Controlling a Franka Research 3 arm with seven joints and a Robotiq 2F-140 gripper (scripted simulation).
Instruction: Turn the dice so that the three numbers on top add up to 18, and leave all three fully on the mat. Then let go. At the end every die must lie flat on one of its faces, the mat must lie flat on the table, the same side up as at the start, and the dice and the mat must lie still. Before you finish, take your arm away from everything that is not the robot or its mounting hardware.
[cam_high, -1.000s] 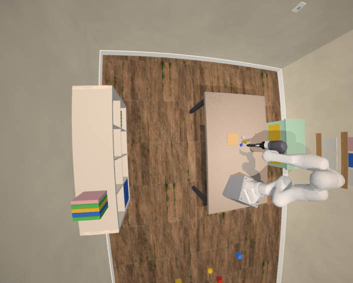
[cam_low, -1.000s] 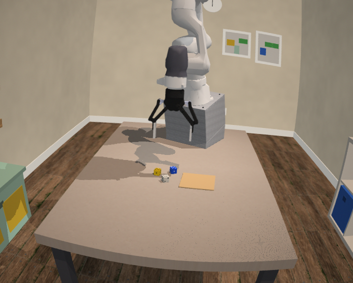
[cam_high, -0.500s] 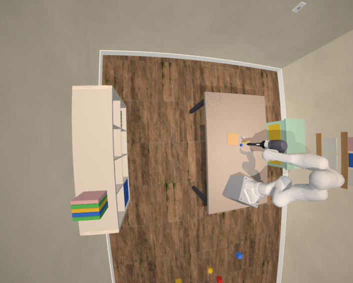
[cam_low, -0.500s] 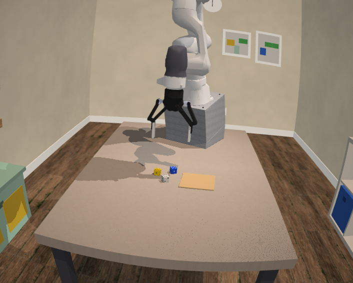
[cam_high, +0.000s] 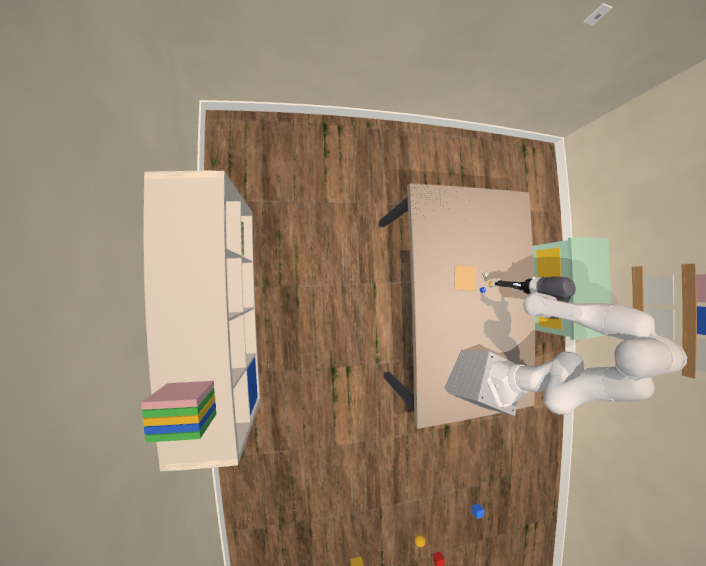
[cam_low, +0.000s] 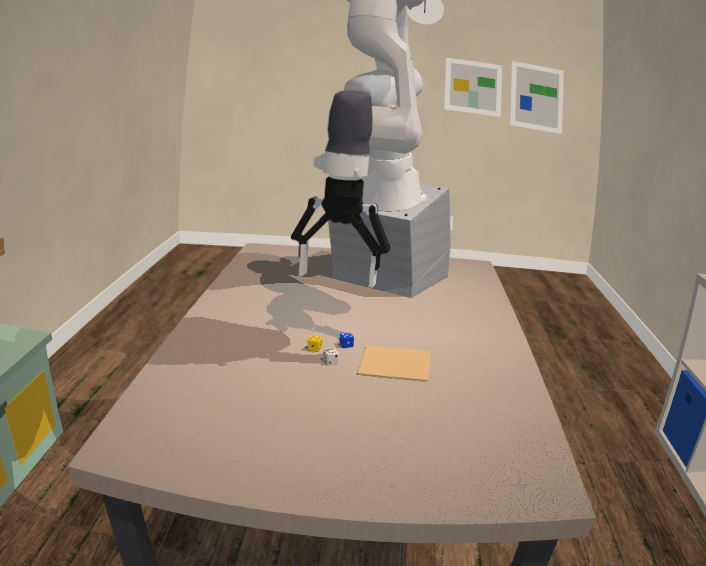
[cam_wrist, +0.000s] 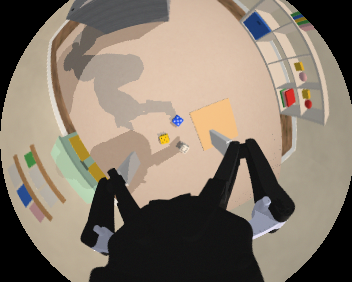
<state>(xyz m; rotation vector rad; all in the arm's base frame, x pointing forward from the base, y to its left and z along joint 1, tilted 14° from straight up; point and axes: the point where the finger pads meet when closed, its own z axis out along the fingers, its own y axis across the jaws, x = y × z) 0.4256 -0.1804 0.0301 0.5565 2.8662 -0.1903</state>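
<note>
An orange square mat (cam_high: 465, 278) (cam_low: 394, 363) (cam_wrist: 212, 117) lies flat on the table. Three dice rest on the table beside it, none on it: a blue die (cam_high: 482, 290) (cam_low: 346, 340) (cam_wrist: 177, 120), a yellow die (cam_high: 490, 284) (cam_low: 314, 343) (cam_wrist: 164, 139) and a white die (cam_high: 485, 275) (cam_low: 330, 357) (cam_wrist: 183, 147). They stand apart. The blue top shows several pips; the exact top numbers are too small to read surely. My gripper (cam_low: 337, 280) (cam_wrist: 172, 147) is wide open and empty, high above the table. In the wrist view one finger overlaps the mat's edge.
The table (cam_high: 459, 229) (cam_low: 353, 448) carries the arm's grey base block (cam_high: 465, 377) (cam_low: 377, 253) at one end. A green cabinet (cam_high: 592, 283) (cam_low: 26, 341) stands beside one long side. A shelf unit (cam_high: 188, 294) stands across the floor on the other side.
</note>
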